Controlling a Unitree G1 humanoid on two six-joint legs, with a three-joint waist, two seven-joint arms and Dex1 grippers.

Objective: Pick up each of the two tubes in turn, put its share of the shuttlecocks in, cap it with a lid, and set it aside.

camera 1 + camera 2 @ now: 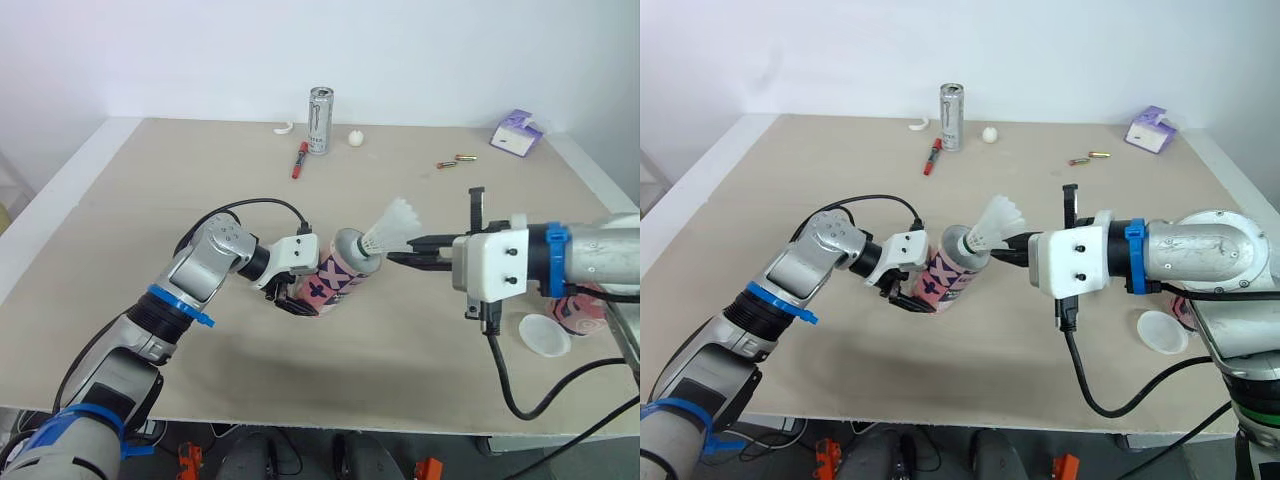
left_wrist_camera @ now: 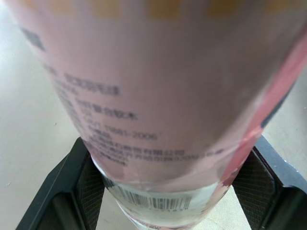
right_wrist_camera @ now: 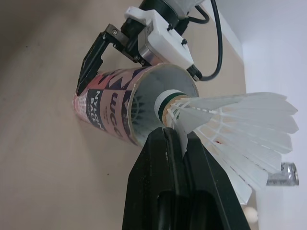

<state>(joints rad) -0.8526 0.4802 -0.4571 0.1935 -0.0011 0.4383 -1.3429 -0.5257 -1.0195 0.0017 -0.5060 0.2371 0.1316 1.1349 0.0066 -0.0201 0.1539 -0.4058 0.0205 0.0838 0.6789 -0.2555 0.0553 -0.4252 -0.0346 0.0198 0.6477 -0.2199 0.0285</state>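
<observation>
Left tool (image 1: 293, 300): we record it clamped on tilted tube (image 1: 335, 278); right tool (image 1: 396, 258) pinching shuttlecock (image 1: 392, 228), tube mouth just beyond its tips

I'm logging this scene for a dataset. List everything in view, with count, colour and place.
table: 1, beige, under everything
tube: 1, pink with dark pattern, tilted above the table's middle
shuttlecock: 1, white, cork at the tube's mouth
second tube: 1, pink, near right edge, partly hidden
lid: 1, white, beside the second tube
drink can: 1, silver, upright, far edge
marker: 1, red, beside the can
ball: 1, white, right of the can
curved piece: 1, white, left of the can
small cylinders: 2, gold and red, far right
box: 1, purple-white, far right corner
left gripper: black, shut on the tube
right gripper: black, shut on the shuttlecock
</observation>
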